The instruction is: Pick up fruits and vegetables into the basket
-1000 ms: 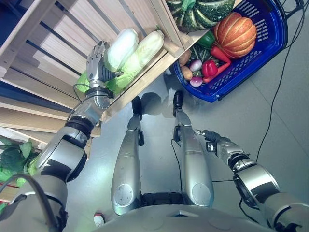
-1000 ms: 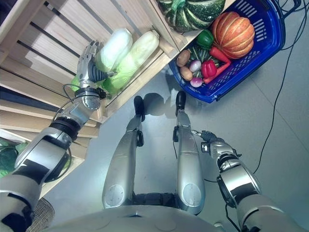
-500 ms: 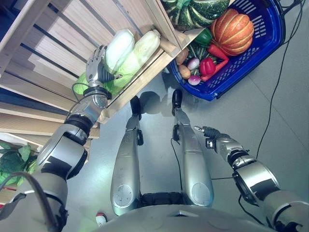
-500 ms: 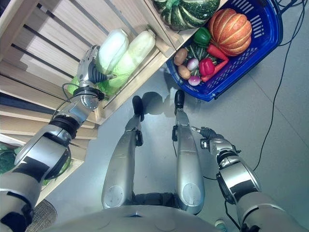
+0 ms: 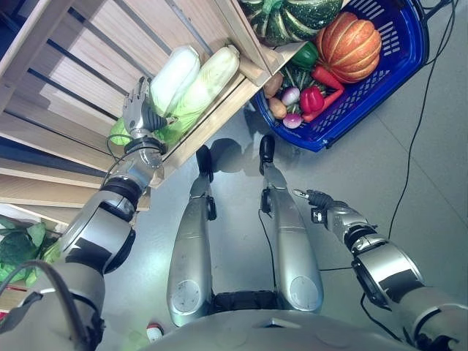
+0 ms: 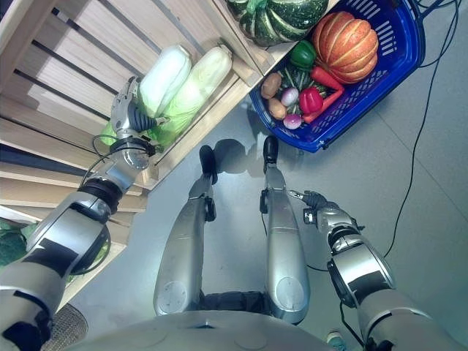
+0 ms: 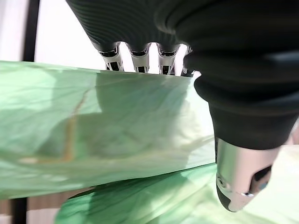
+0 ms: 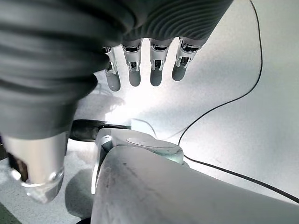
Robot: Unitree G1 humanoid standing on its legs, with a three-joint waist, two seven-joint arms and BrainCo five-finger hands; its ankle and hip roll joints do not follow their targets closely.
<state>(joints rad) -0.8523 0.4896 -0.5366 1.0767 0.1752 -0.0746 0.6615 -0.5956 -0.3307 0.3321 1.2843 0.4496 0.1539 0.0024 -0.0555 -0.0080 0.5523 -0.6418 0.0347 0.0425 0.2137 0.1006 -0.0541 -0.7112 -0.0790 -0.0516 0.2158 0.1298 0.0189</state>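
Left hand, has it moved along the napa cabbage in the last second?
Yes. The left hand has slid back along the napa cabbage, toward the front edge of the wooden shelf.

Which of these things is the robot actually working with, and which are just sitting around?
In the job: left hand against the pale cabbage on the wooden shelf; second cabbage; blue basket already holding a pumpkin, peppers and small vegetables.

Just about: green squash, leafy greens, idle right hand.

Slatted raw wood shelf (image 5: 80,66); glossy blue plastic basket (image 5: 406,51).
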